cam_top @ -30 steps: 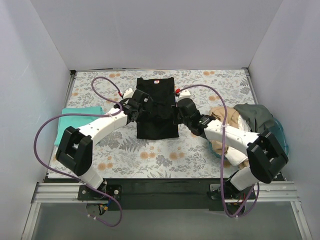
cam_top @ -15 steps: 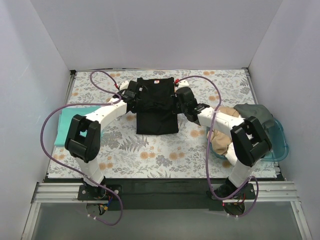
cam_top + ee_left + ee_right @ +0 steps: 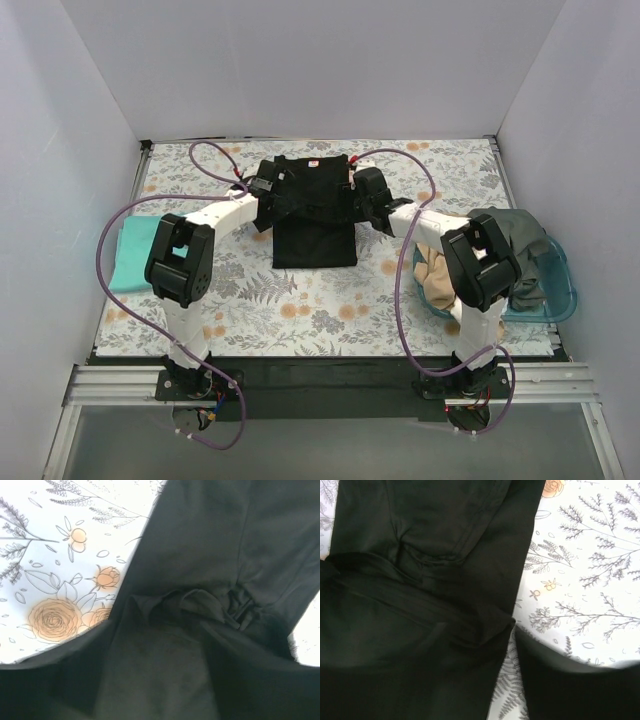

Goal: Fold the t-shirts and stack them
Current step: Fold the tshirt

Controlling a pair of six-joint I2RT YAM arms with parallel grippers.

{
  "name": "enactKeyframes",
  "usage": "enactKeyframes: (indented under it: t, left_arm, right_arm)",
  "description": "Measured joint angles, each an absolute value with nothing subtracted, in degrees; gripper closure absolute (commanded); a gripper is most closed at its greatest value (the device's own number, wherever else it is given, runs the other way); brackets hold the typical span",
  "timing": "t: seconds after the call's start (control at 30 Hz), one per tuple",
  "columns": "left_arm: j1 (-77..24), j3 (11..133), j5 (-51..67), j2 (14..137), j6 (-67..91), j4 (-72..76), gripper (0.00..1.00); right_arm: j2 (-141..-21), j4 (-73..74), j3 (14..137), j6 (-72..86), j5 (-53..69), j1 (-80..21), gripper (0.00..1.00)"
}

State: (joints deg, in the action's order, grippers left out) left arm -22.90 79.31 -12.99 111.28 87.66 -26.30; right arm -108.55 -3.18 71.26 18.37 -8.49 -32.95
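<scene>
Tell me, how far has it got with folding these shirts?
Roughly one done: a teal t-shirt lies folded flat at the left edge of the table. In progress is the black t-shirt, narrowed to a strip mid-table, with the left gripper and right gripper at its sides. Left: a tan t-shirt and a grey t-shirt heaped in the basket on the right.

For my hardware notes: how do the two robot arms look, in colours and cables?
The left arm and the right arm both have white rounded shells, bulky black joint housings and black wrist ends. A thin purple cable loops loosely along each, from base to wrist. No markings are legible.
</scene>
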Motion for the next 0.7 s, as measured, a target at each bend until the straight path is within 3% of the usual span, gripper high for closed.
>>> enactKeyframes:
  t: [0.03, 0.3, 0.5, 0.7]
  left_arm:
    - [-22.74, 79.33, -12.86, 111.37, 87.59, -26.35, 0.15]
    - [-22.39, 76.60, -11.79, 107.77, 87.44, -26.06, 0.10]
    - [-22.39, 66.06, -8.97, 95.70, 88.51, -24.91, 0.08]
    - [-22.48, 52.95, -3.55, 85.43, 90.35, -19.81, 0.07]
  right_arm:
    - [-109.03, -3.14, 71.66, 18.13, -7.62, -32.62, 0.02]
    - [-105.93, -2.96, 69.71, 17.80, -1.19, -31.79, 0.02]
    - [-95.35, -3.42, 62.92, 18.06, 5.32, -31.92, 0.02]
    - [-96.25, -5.67, 62.30, 18.37, 14.06, -32.99, 0.02]
